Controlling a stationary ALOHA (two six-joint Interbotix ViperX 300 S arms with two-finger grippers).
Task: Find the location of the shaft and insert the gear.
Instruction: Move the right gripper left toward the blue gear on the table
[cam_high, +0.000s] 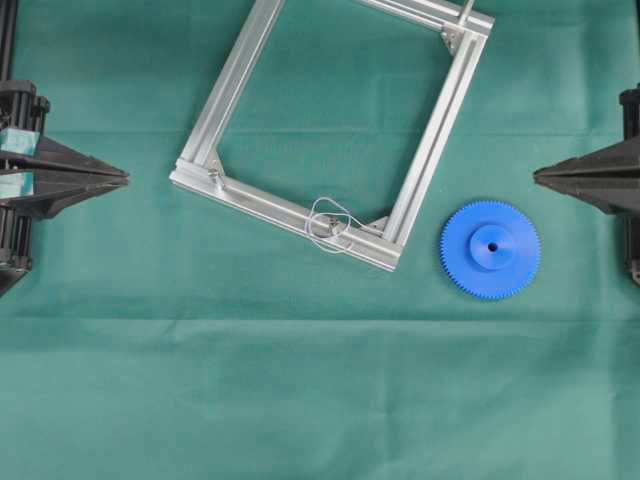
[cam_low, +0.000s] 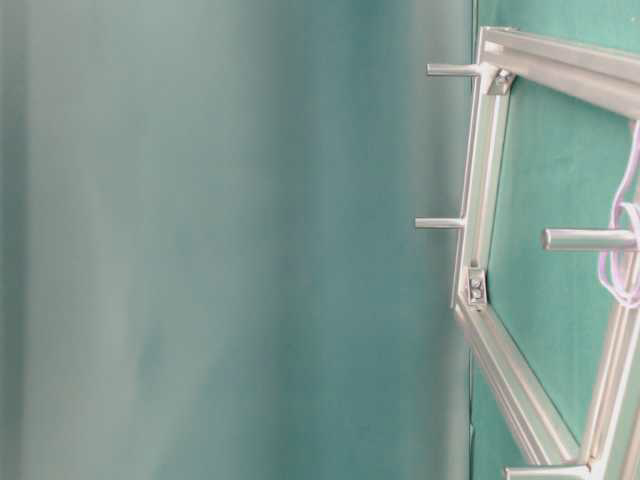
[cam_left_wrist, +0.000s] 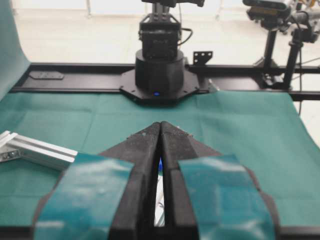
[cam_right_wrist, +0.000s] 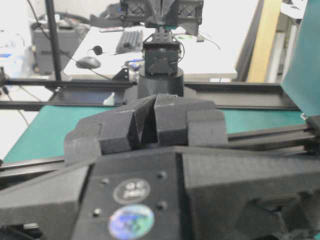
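I see the gear lying flat on the green cloth, just beside the frame at its lower right corner; the shaft stands on the frame's near bar. It looks light, rigid, slick plastic, so I'd pinch across the toothed rim. Left gripper and right gripper are both clenched, empty.

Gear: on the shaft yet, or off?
Off. The gear lies flat on the green cloth outside the frame, apart from the shaft.
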